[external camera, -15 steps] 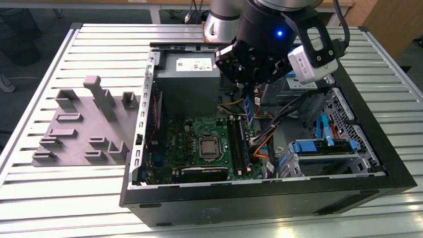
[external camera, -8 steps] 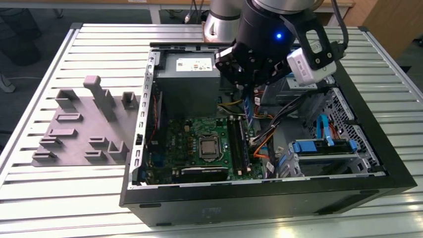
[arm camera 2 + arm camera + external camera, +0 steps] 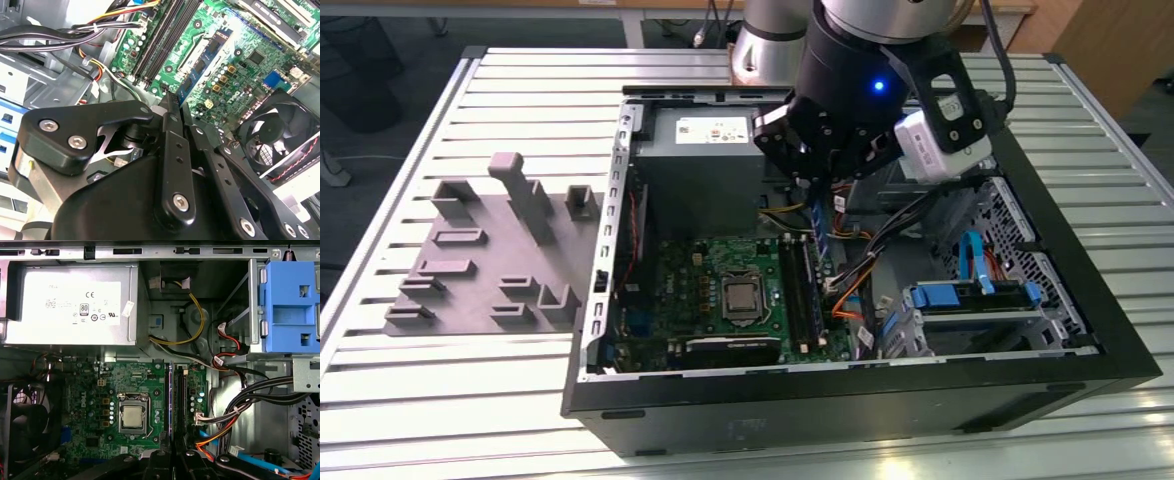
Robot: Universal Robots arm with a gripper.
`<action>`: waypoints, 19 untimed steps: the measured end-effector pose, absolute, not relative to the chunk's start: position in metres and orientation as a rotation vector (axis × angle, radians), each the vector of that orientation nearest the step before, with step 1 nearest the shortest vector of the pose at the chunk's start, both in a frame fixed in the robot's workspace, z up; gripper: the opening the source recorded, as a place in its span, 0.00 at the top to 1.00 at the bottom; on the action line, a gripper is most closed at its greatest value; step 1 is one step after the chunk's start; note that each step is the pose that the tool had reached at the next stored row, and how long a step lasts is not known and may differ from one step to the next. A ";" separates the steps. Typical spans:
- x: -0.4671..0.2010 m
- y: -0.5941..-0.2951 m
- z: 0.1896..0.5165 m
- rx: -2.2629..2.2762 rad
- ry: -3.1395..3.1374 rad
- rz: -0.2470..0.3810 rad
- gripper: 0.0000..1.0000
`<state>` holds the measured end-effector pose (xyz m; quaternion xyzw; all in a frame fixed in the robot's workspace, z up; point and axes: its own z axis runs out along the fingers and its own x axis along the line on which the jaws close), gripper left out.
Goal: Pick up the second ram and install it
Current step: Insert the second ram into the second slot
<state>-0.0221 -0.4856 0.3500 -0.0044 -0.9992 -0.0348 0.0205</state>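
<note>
slatted metal table (image 3: 480,400) bears the open computer case (image 3: 854,400); above its motherboard (image 3: 125,410) the pincer (image 3: 175,460) grips the second ram (image 3: 172,405) edge-on.

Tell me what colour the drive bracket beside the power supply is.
Blue; the drive bracket shows best in the first wrist view, across from the grey power supply.

Open black computer case (image 3: 854,400) on slatted desk (image 3: 400,400); inside: green motherboard (image 3: 130,410), grey power-supply box (image 3: 70,305), blue drive bracket (image 3: 292,305), black fan (image 3: 280,135); grey fixture block (image 3: 494,250) beside case.
</note>
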 end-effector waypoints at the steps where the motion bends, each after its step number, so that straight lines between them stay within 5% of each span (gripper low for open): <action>1: -0.022 -0.486 0.350 -0.014 -3.099 -0.108 0.86; 19: -0.022 -0.486 0.347 -0.014 -3.099 -0.108 0.86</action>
